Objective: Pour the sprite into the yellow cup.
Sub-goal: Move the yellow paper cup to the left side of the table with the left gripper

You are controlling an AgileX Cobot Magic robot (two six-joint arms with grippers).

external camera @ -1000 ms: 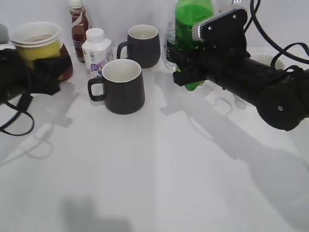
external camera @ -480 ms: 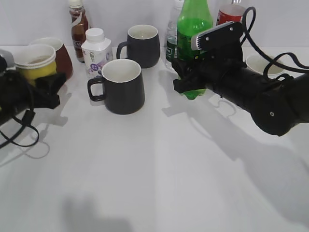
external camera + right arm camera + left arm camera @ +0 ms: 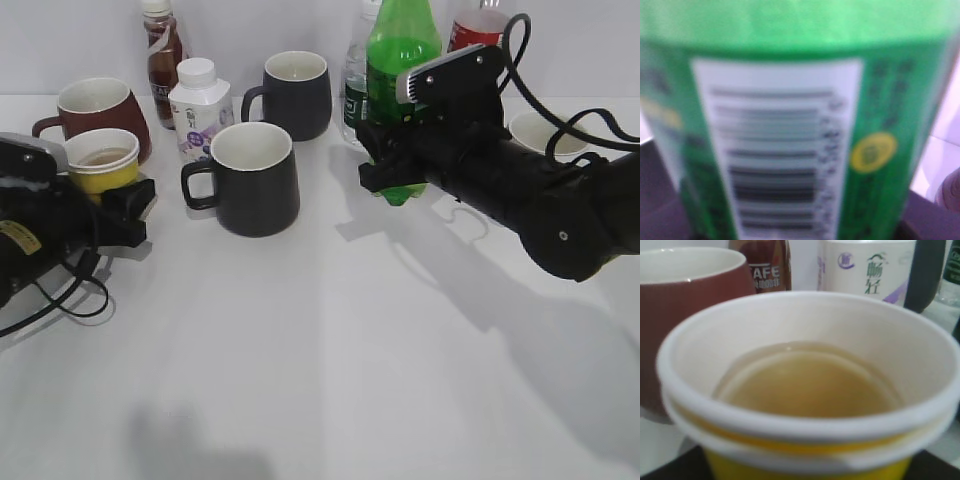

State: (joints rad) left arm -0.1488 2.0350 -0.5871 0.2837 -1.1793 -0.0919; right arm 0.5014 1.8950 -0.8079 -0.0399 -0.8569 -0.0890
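The yellow cup (image 3: 103,160) is upright in my left gripper (image 3: 110,195), low at the left of the table and in front of the dark red mug. In the left wrist view the cup (image 3: 805,440) fills the frame and holds a pale yellowish liquid. The sprite (image 3: 400,45) stands upright at the back right, and my right gripper (image 3: 393,165) is shut around its lower half. In the right wrist view its green label with the white barcode patch (image 3: 780,145) fills the frame. The fingers of both grippers show in the high view.
A dark red mug (image 3: 95,105) stands just behind the cup. Two black mugs (image 3: 255,180) (image 3: 297,92), a white milk bottle (image 3: 200,105) and a coffee bottle (image 3: 162,55) stand at the back. A water bottle (image 3: 354,90), a cola bottle (image 3: 478,25) and a white cup (image 3: 545,135) surround the sprite.
My left gripper has lowered the yellow cup and brought it right, uncovering the red mug. My right gripper lowered the sprite a little and now holds it still.
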